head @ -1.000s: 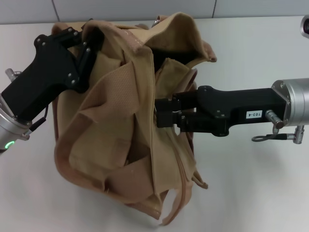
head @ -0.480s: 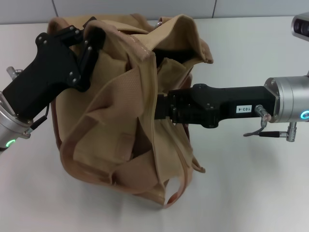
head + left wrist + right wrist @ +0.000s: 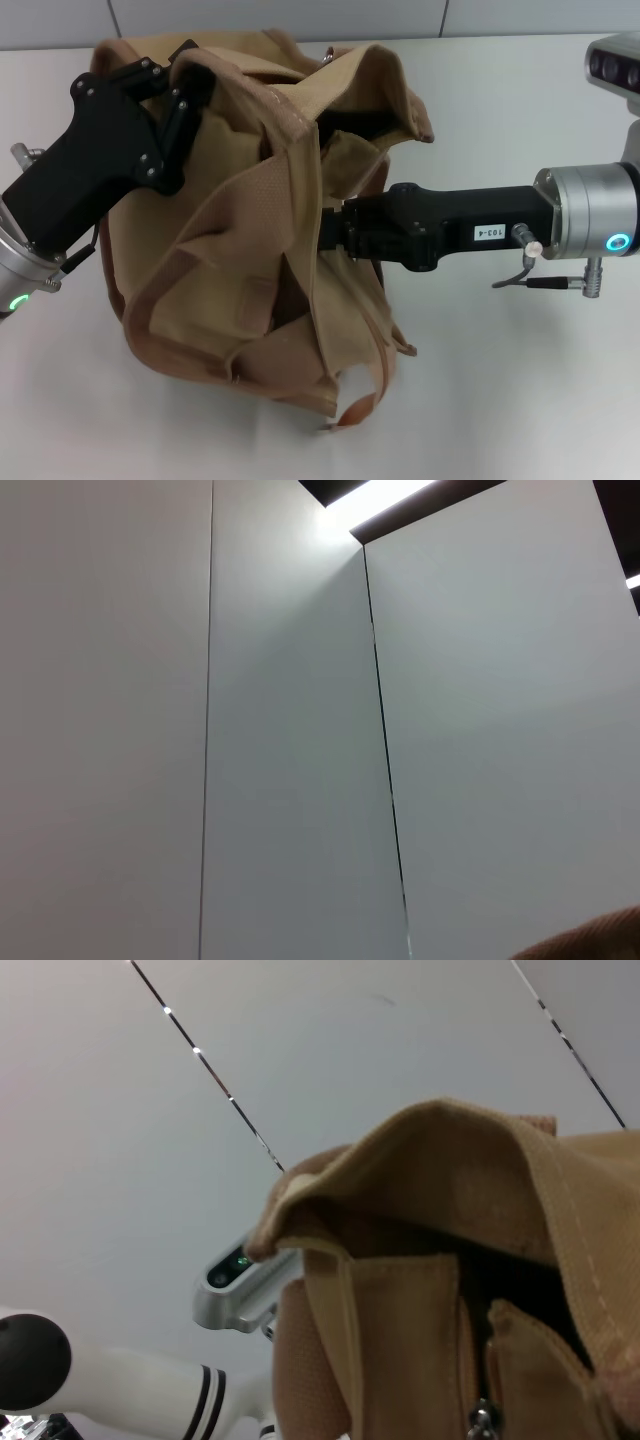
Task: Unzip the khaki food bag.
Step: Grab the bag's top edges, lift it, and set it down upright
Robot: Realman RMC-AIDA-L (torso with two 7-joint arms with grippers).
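Note:
The khaki food bag (image 3: pixel 240 260) lies crumpled on the white table (image 3: pixel 520 380), its mouth gaping toward the far side. My left gripper (image 3: pixel 183 85) is at the bag's far left top corner, shut on a fold of the tan fabric. Reaching in from the right, my right gripper (image 3: pixel 330 228) has its tip buried under a fabric flap at the bag's middle. The right wrist view looks into the bag's dark opening (image 3: pixel 500 1260), with a silver zipper pull (image 3: pixel 482 1422) at the frame's lower edge. A sliver of the bag (image 3: pixel 590 946) shows in the left wrist view.
One webbing handle (image 3: pixel 365 400) trails off the bag's near side. A metal ring (image 3: pixel 325 48) shows at the bag's far edge. A grey panelled wall (image 3: pixel 300 15) stands behind the table. Bare table lies right of the bag, under my right arm.
My right arm has pushed further left into the bag and sunk slightly. The bag has bunched up and shifted toward the far left. My left gripper has hardly moved.

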